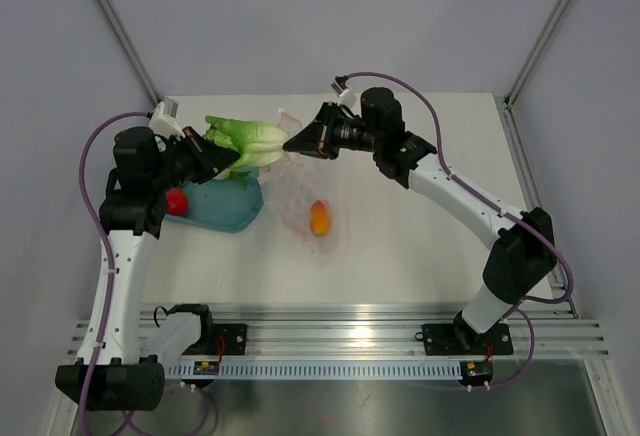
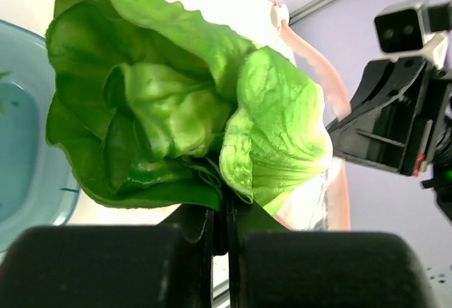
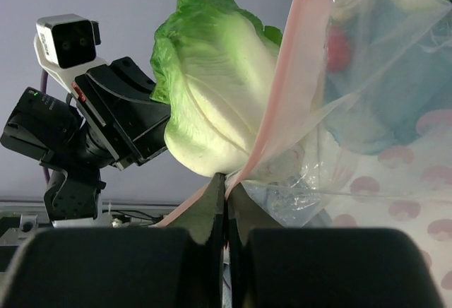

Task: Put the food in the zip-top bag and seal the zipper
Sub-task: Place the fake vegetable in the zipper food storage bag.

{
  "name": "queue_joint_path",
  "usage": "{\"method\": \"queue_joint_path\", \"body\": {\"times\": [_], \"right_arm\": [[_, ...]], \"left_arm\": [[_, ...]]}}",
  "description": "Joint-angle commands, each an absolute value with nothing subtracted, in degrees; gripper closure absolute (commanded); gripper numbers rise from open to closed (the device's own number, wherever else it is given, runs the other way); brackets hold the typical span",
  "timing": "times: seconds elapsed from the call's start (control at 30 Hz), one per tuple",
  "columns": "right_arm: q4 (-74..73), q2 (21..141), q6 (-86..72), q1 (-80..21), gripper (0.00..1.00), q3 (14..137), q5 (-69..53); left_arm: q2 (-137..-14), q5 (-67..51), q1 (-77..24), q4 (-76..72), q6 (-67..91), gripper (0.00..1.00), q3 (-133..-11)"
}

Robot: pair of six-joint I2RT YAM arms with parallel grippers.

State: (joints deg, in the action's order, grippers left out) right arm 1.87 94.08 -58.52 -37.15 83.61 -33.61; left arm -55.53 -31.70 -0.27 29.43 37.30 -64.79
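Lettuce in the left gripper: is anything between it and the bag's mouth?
Nothing visible. The lettuce, pinched in the left gripper, sits right beside the zipper, which the right gripper pinches and holds up. Whether the mouth of the bag gapes enough cannot be told.

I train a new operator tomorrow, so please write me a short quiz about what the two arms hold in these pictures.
1. True or false: the left gripper is shut on the toy lettuce.
2. What does the right gripper pinch? A) the teal bowl B) the zipper C) nothing
3. Fill in: the orange toy food lies inside the ____.
Key: 1 true; 2 B; 3 zip-top bag.
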Motion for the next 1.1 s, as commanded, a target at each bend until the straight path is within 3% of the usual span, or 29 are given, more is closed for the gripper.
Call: {"method": "queue_joint_path", "body": {"times": [0.0,0.47,1.07], "right_arm": [[3.7,94.7,-55.6,-37.1,0.97,90.3,-34.2],[-1.0,97.1,-53.9,-37.3,0.97,93.3,-35.9],[7.6,99.0,-58.5,-39.0,0.98,88.9,-36.3]], "left_arm": [[-56.7,-37.1,-1.1,38.5,27.9,1.0,-68.2],[-55.7,-35.7,-2.2,36.4,28.1,1.0,-65.4],[-51.2,-34.9,-2.0,4.2,60.0,1.0,-47.7]]}}
